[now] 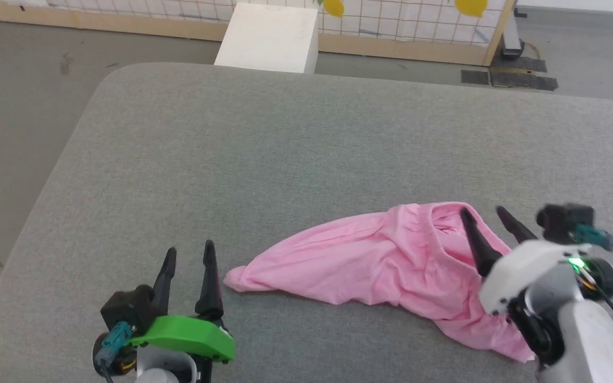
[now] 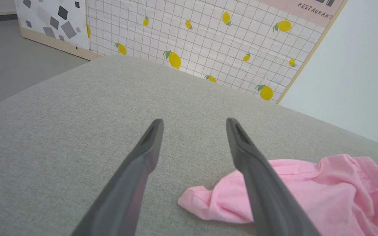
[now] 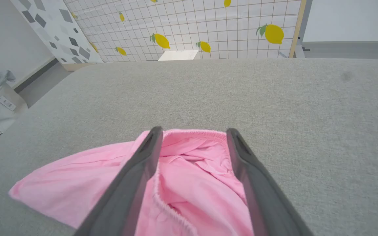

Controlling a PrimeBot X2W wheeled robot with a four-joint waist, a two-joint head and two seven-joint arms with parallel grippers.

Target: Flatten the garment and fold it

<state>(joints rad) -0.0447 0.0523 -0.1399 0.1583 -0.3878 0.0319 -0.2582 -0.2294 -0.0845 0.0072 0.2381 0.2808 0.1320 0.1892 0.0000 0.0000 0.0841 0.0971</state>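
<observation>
While both stand spread, the right end effector (image 1: 481, 209) hangs over the garment (image 1: 359, 260), the left end effector (image 1: 190, 246) just beside it

Reference: a grey fabric-covered platform (image 1: 306, 138) with rounded corners. Grey floor (image 1: 14, 106) surrounds it. Beyond its far edge stand a white box (image 1: 269, 37) and a wood-framed screen (image 1: 407, 21) printed with a grid and lemons. Off its far left corner: a panel (image 2: 51, 23) with grey squares. Off its far right corner: dark floor mats (image 1: 508, 77) and a pale wall (image 2: 356, 65).
</observation>
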